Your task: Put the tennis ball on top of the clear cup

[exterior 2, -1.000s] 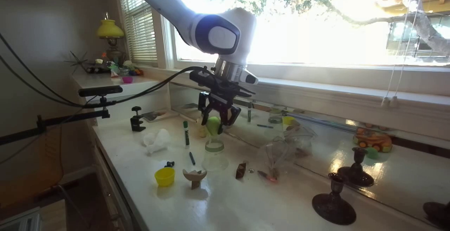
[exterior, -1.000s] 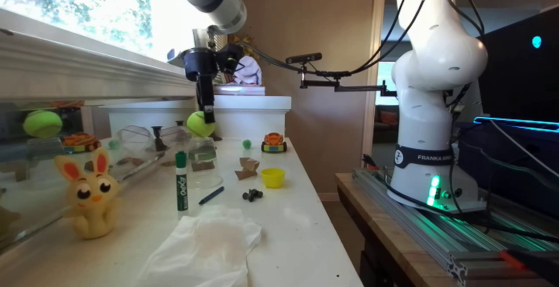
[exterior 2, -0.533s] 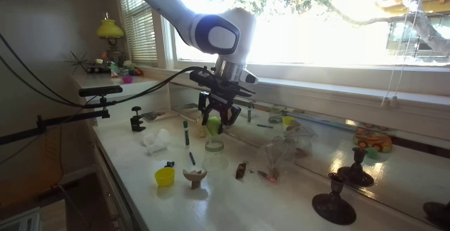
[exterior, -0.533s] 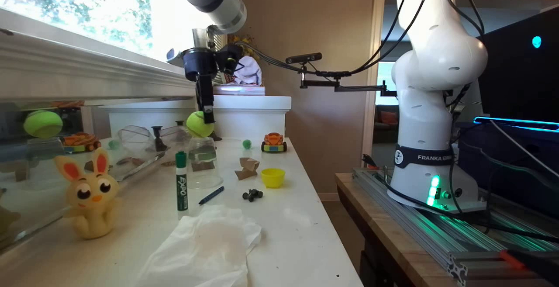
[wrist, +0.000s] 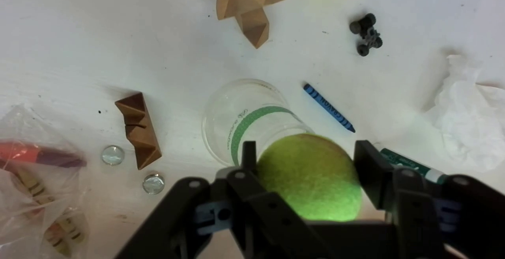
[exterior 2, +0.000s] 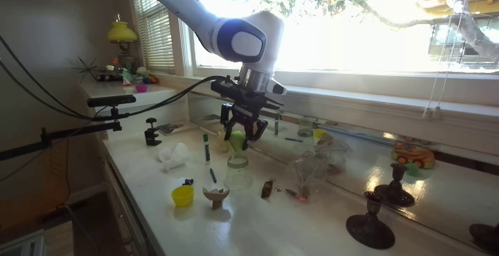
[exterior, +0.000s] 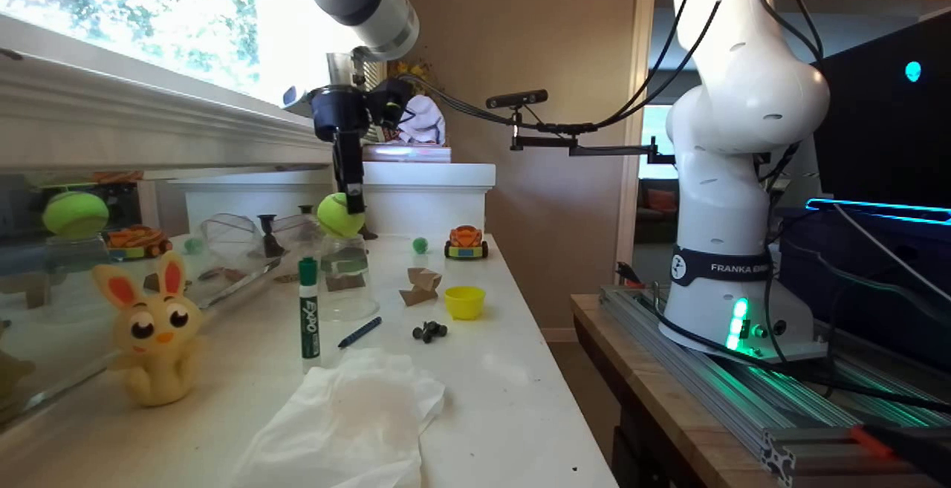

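The tennis ball (exterior: 334, 215) is yellow-green and sits between the fingers of my gripper (wrist: 303, 152), in contact with them. It also shows in an exterior view (exterior 2: 236, 142) and fills the space between the jaws in the wrist view (wrist: 309, 180). The clear cup (exterior 2: 238, 178) stands upside down on the white counter, wide rim down, with a green band. It also shows in the wrist view (wrist: 242, 127), partly hidden behind the ball. The ball is right at or just above the cup's narrow top; I cannot tell whether they touch.
Around the cup are a green marker (exterior: 309, 313) standing upright, a blue crayon (wrist: 329, 108), a wooden piece (wrist: 144, 131), a yellow cup (exterior 2: 182, 196) and a plastic bag (exterior 2: 306, 174). A mirror backs the counter. Candlesticks (exterior 2: 370, 225) and a rabbit toy (exterior: 160, 332) stand farther off.
My gripper and the ball have sunk slightly together towards the cup's top. The cup and the other things have not moved.
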Motion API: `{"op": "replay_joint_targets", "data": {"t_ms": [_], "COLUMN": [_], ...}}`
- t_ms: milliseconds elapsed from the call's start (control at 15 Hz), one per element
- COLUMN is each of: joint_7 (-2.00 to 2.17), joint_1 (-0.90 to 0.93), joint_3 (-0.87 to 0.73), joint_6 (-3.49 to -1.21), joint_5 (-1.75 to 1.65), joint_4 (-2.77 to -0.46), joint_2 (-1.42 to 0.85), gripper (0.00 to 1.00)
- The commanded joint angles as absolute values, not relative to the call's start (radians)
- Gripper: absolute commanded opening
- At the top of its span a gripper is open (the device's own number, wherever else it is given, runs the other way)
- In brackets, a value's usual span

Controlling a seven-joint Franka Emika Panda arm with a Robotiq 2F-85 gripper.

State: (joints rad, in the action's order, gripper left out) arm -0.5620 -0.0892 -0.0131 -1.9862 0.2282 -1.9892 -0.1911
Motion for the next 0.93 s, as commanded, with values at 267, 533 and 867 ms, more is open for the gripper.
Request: {"op": "replay_joint_targets", "data": {"t_ms": [267, 533, 867], "joint_7": [-0.568, -0.567, -0.566], "joint_1": [-0.088, -0.087, -0.085], "joint_3": [-0.01, -0.009, -0.007], "joint_6": [-2.005, -2.001, -1.997], "joint_5": [0.195, 0.191, 0.182], "joint_4": [-2.003, -2.006, -2.01], "joint_2": [-0.185, -0.181, -0.177], "gripper": [0.38, 0.38, 0.38]}}
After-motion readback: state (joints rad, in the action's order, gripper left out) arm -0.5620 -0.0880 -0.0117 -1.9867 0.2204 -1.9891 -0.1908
